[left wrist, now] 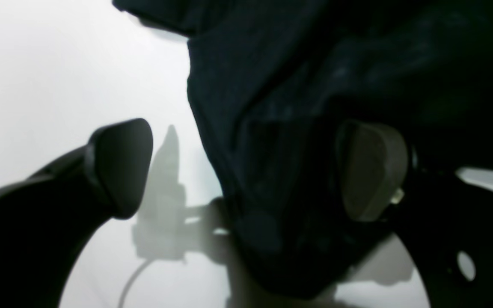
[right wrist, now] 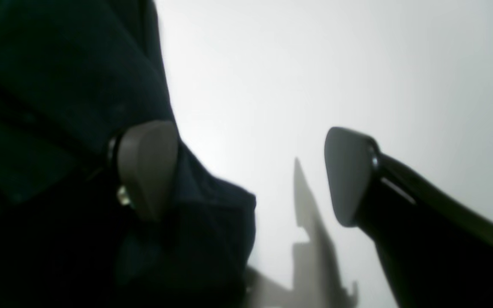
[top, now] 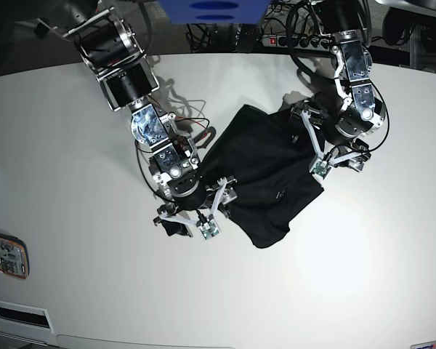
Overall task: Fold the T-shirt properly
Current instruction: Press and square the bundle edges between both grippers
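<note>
- T-shirt (top: 265, 174): plain black cloth, crumpled and wrinkled, lying on the desk (top: 73, 131) near the middle, between the two arms. One corner reaches toward the near edge; the upper part is bunched under the left arm.
- Left end effector (left wrist: 246, 171): jaws spread wide. One dark pad (left wrist: 122, 167) stands over bare desk; the other, a grey pad (left wrist: 370, 171), is above the black cloth. Part of the T-shirt (left wrist: 272, 128) lies on the desk below the two pads, not pinched. In the base view this end effector (top: 333, 156) is at the shirt's right edge.
- Right end effector (right wrist: 246, 175): jaws apart. One grey pad (right wrist: 148, 167) lies over the T-shirt (right wrist: 58, 107); the other, dark pad (right wrist: 349, 175) stands over bare desk, clear of the cloth. Nothing clamped. In the base view this end effector (top: 196, 214) is at the shirt's left lower edge.
- Desk: white, smooth, bearing the arms' shadows.
- Other items: a blue object (top: 214, 10) at the far edge; a small flat device (top: 6, 254) at the near left edge; cables (top: 291, 29) behind the desk.
</note>
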Robot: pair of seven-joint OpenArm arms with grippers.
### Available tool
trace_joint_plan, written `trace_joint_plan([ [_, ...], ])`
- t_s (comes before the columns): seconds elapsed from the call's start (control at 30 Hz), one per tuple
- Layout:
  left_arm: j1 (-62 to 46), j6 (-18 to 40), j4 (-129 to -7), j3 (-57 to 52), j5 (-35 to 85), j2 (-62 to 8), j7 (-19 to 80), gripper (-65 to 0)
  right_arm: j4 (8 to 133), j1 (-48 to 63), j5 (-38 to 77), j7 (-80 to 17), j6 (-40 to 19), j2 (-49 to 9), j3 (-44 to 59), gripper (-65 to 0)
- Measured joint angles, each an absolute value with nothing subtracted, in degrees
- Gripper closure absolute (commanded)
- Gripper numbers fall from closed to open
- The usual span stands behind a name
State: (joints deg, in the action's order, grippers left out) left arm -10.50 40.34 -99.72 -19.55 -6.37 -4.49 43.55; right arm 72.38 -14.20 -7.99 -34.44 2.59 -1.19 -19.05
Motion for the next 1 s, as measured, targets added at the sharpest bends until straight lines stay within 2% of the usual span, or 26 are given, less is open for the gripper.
trace_joint_plan([
  [0.17,-10.35,40.32,-98.19,-19.51,-6.28,-6.90,40.60,-65.0,81.25,-7.29,-8.56,-33.28,2.96,-1.17,-18.96,-51.1],
  [0.3,-8.47,40.34,-98.17,-19.57,-6.42,-8.25,40.73,-65.0,85.56,0.05,-7.60,-34.24,2.68,-3.84,-20.27,-51.1],
  [0.6,-5.67,40.38,-97.38,-19.20,-12.56,-8.88,40.29,-65.0,89.95,1.91,-7.99,-34.50,2.59,-3.66,-30.72,-51.1],
  [0.73,-2.13,40.53,-91.22,-19.05,-14.20,-8.93,39.62,-65.0,91.66,4.45,-8.10,-34.94,2.55,-4.01,-31.42,-51.1],
  [1.0,0.32,38.83,-82.30,-19.22,-17.87,-9.21,23.09,-65.0,101.12,6.44,-8.10,-38.17,2.66,-3.84,-31.22,-51.1],
])
